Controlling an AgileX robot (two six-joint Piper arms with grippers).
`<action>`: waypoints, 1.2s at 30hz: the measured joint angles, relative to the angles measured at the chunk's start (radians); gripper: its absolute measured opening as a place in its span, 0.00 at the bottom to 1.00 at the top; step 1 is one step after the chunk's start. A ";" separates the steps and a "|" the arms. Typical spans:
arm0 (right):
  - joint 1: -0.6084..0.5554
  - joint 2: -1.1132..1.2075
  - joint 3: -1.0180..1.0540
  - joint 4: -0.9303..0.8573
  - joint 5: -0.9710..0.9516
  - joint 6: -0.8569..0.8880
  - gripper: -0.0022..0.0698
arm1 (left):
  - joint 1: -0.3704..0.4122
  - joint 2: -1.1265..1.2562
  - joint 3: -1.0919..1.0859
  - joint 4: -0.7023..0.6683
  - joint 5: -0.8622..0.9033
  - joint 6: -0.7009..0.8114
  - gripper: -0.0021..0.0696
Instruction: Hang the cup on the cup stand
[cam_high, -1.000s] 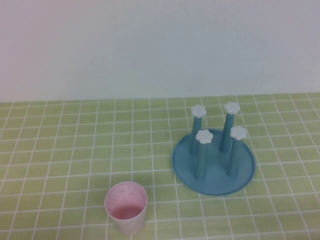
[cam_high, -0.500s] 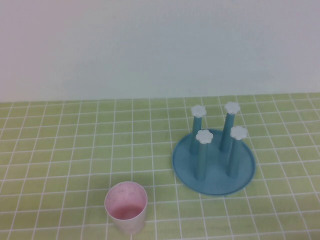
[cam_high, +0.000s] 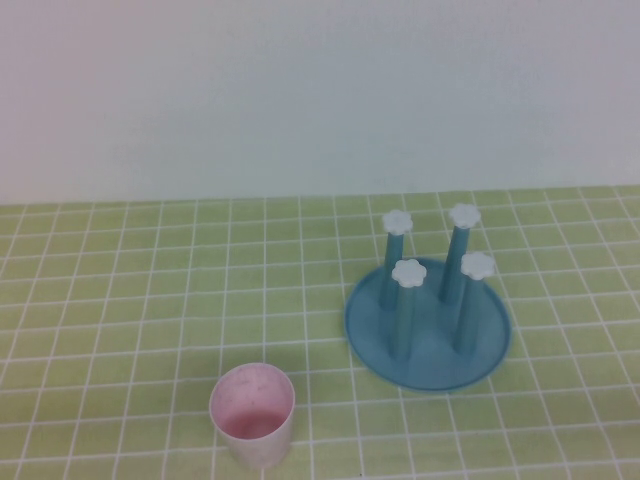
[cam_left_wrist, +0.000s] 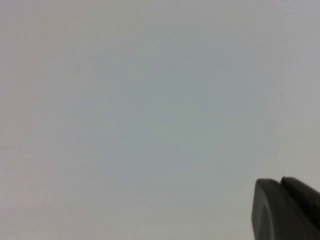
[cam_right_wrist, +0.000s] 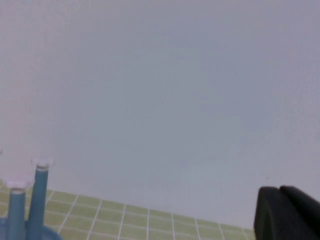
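Observation:
The pale pink cup (cam_high: 252, 413) stands upright, mouth up, near the front edge of the green checked table. To its right and farther back sits the blue cup stand (cam_high: 428, 325), a round dish with four upright pegs capped by white flowers; two of its pegs (cam_right_wrist: 27, 202) show in the right wrist view. Neither arm appears in the high view. My left gripper (cam_left_wrist: 281, 186) is shut and empty, facing a blank pale wall. My right gripper (cam_right_wrist: 280, 192) is shut and empty too, raised above the table to the right of the stand.
A green tablecloth with a white grid (cam_high: 130, 300) covers the table. A plain pale wall (cam_high: 320, 90) rises behind its far edge.

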 joint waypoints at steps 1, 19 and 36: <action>0.000 0.000 0.000 0.000 -0.011 -0.002 0.03 | 0.000 0.000 0.000 0.000 -0.013 -0.008 0.03; 0.000 0.000 -0.200 0.006 0.166 0.011 0.03 | 0.000 0.028 -0.322 0.216 0.422 -0.274 0.03; 0.000 0.363 -0.657 0.181 0.922 -0.007 0.03 | 0.000 0.244 -0.451 0.011 0.891 -0.267 0.03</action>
